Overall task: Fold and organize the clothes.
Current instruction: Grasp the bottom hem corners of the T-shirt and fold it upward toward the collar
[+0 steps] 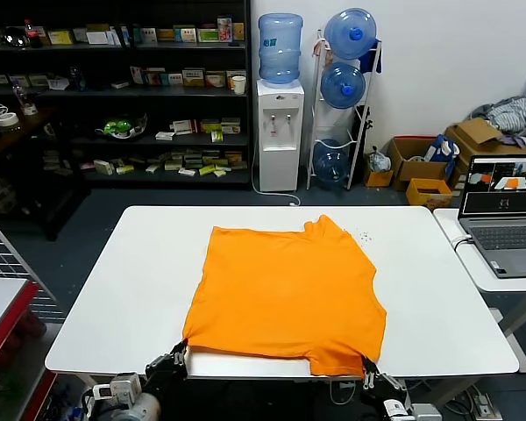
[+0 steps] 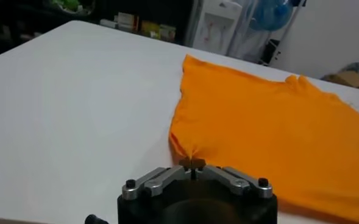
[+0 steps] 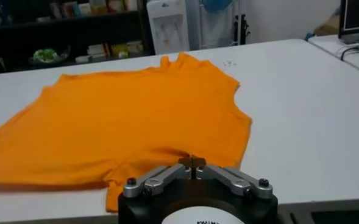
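1. Lying flat on the white table (image 1: 114, 289), the orange T-shirt (image 1: 285, 294) covers the middle of the surface and reaches to the near edge, its ribbed collar (image 1: 320, 226) toward the far edge.
2. The shirt's near hem runs along the table's near edge, and the cloth shows only plain orange, with soft wrinkles.
3. The left gripper (image 1: 182, 353) sits at the near edge, at the shirt's near left corner; in the left wrist view its fingers (image 2: 193, 163) are pressed together, pinching a puckered bit of the hem.
4. The right gripper (image 1: 366, 367) sits at the near edge, at the shirt's near right corner; in the right wrist view its fingers (image 3: 192, 162) are closed on the edge of the cloth.
5. Both pinched corners stay low, at table height.
6. A small scatter of dark specks (image 1: 364, 235) lies on the table just beside the shirt's far right shoulder.
7. An open laptop (image 1: 507, 210) stands on a separate side table (image 1: 473, 263) to the right, well apart from the shirt.
8. A water dispenser (image 1: 278, 132) and shelves (image 1: 114, 88) stand against the back wall.
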Controlling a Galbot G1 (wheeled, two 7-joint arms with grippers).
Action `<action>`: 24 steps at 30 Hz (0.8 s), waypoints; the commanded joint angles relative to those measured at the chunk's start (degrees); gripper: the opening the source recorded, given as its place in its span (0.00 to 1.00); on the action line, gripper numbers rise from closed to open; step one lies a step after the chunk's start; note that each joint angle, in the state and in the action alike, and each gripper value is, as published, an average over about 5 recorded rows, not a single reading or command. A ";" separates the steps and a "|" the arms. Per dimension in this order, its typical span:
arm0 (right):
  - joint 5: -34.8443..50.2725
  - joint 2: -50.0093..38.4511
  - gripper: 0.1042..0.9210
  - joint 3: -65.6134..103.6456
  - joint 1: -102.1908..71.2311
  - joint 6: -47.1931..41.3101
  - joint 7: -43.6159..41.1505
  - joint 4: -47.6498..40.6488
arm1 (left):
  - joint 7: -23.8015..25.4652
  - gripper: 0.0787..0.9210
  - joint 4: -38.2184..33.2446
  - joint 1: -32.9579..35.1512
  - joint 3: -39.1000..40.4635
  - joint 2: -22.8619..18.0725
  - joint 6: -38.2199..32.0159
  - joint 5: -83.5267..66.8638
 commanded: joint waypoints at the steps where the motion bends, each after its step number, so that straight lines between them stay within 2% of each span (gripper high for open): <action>1: 4.55 -1.83 0.02 -1.18 13.52 -0.75 1.92 -5.29 | 0.27 0.02 2.37 -7.77 0.69 0.96 -0.57 -2.35; 13: 10.64 -4.06 0.02 -10.36 33.85 -3.47 5.05 -18.70 | -0.28 0.02 16.73 -24.91 8.18 -2.29 -1.23 -2.02; 19: 11.35 -3.60 0.02 -13.65 38.00 -4.02 5.11 -22.39 | -0.60 0.02 22.73 -30.16 10.24 -3.72 -1.14 -0.96; 24: 11.01 -2.87 0.04 -14.93 38.56 -5.22 5.08 -23.41 | -0.87 0.02 24.19 -31.43 10.81 -4.18 -1.01 -0.83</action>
